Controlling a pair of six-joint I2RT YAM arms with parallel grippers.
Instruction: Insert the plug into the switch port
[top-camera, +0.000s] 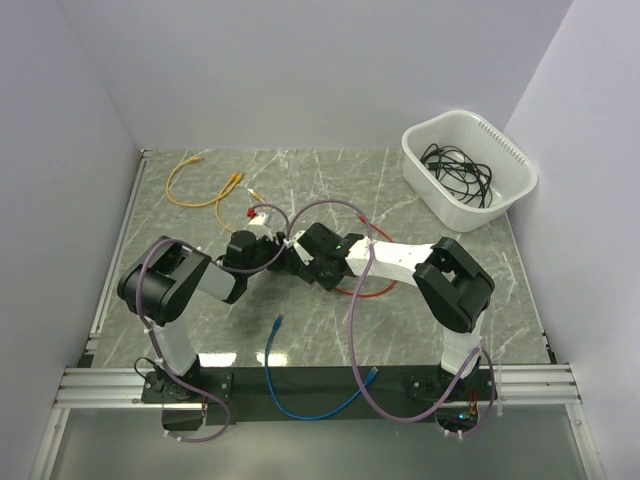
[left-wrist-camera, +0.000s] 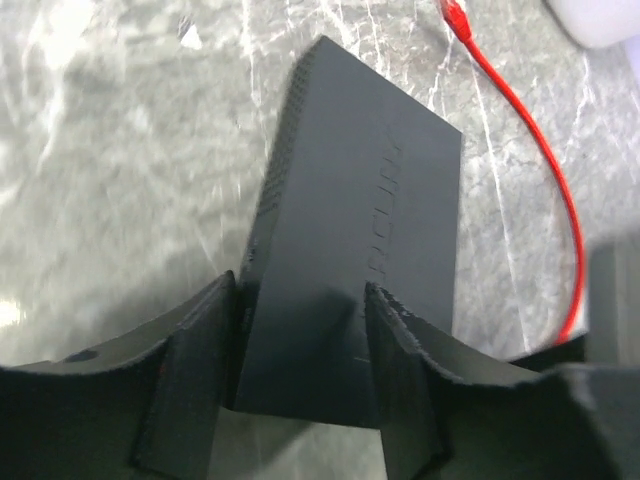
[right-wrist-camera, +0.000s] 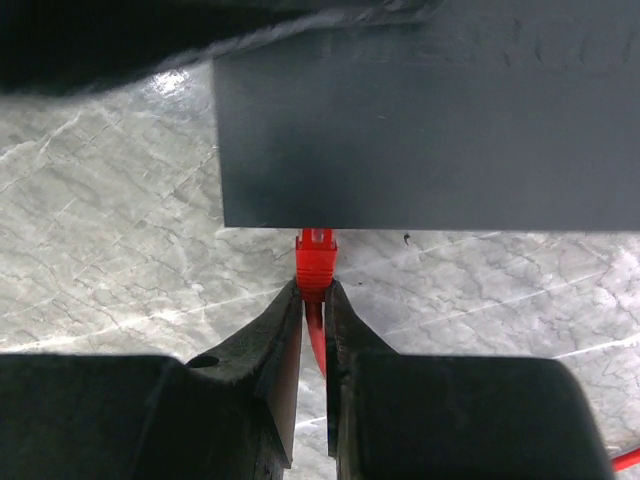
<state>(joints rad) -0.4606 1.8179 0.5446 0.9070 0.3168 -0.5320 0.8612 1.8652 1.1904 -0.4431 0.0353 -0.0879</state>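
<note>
The switch (left-wrist-camera: 350, 220), a flat matte-black box, lies with its near end between the fingers of my left gripper (left-wrist-camera: 300, 286), which is opening. In the right wrist view the switch (right-wrist-camera: 430, 130) fills the top of the frame. My right gripper (right-wrist-camera: 313, 289) is shut on the red plug (right-wrist-camera: 315, 256), just behind its boot. The plug's tip meets the switch's near edge, and the port itself is hidden under that edge. From above, the left gripper (top-camera: 272, 250) and the right gripper (top-camera: 306, 256) meet at the table's middle and hide the switch.
The red cable (top-camera: 372, 290) trails under the right arm, and its other end (left-wrist-camera: 455, 15) lies beyond the switch. A yellow cable (top-camera: 200, 188) lies at the back left. A blue cable (top-camera: 300, 395) is by the arm bases. A white tub (top-camera: 468, 170) of black cables stands back right.
</note>
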